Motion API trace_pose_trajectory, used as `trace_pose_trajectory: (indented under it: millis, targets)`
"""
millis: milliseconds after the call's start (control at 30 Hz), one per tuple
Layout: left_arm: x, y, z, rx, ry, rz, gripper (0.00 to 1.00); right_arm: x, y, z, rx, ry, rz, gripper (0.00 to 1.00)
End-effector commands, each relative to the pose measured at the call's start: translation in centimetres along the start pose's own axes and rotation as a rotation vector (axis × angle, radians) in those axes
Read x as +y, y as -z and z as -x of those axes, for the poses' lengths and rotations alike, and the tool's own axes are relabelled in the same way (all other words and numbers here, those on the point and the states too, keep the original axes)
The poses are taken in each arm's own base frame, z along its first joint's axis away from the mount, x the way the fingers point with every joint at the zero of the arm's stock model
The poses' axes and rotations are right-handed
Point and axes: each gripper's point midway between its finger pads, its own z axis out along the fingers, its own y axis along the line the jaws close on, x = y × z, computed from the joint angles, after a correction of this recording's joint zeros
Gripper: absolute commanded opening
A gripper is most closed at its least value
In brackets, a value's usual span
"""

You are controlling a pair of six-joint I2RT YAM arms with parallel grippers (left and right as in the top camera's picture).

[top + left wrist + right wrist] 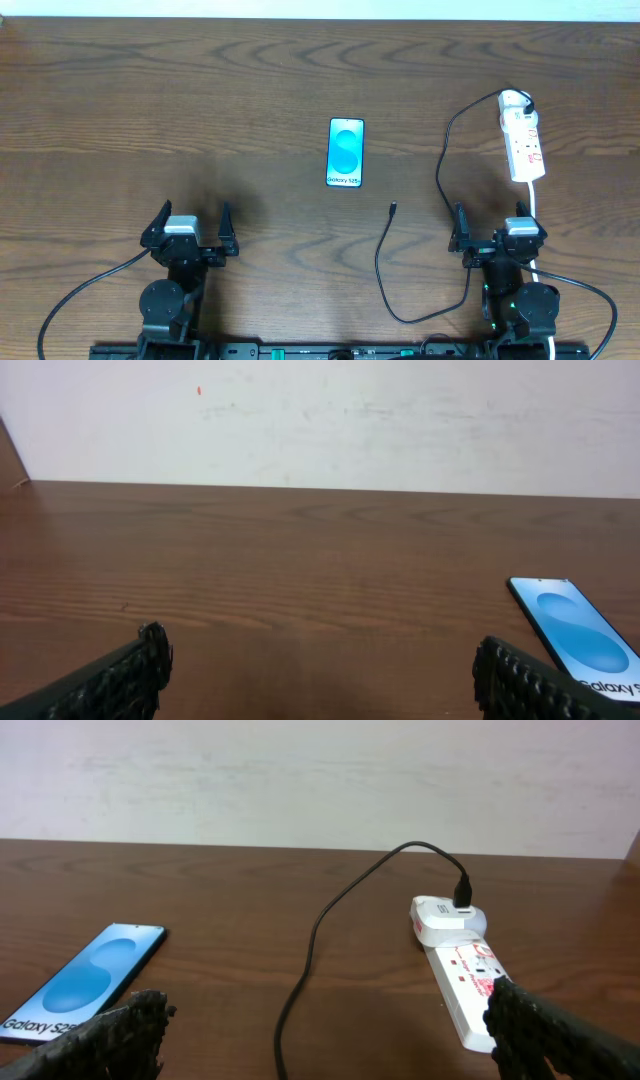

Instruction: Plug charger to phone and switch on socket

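The phone [346, 152] lies flat at the table's middle, blue screen up; it also shows in the left wrist view [580, 635] and the right wrist view [85, 982]. The charger, a thin black cable [382, 262], runs from the socket [523, 140] at the right, loops near the front edge and ends in a small plug lying below and right of the phone. The cable [310, 960] and socket [462, 960] show in the right wrist view. My left gripper [190, 228] is open and empty at the front left. My right gripper [497, 232] is open and empty, just in front of the socket.
The socket's thick white cord [537, 205] runs to the front past my right gripper. A white wall [320, 420] stands behind the table's far edge. Black arm cables lie along the front edge.
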Motion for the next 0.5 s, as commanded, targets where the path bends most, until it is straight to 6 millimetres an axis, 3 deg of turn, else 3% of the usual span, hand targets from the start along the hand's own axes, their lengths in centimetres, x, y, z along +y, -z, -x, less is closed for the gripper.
trace_pose_trajectory:
  millis: [0,467]
  targets:
    - [0.63,-0.05,-1.64,0.051,-0.009,0.032,0.98,0.03,0.02,-0.06,0.0,0.012,-0.001,0.99]
    - [0.63,-0.05,-1.64,0.051,-0.009,0.032,0.98,0.03,0.02,-0.06,0.0,0.012,-0.001,0.99]
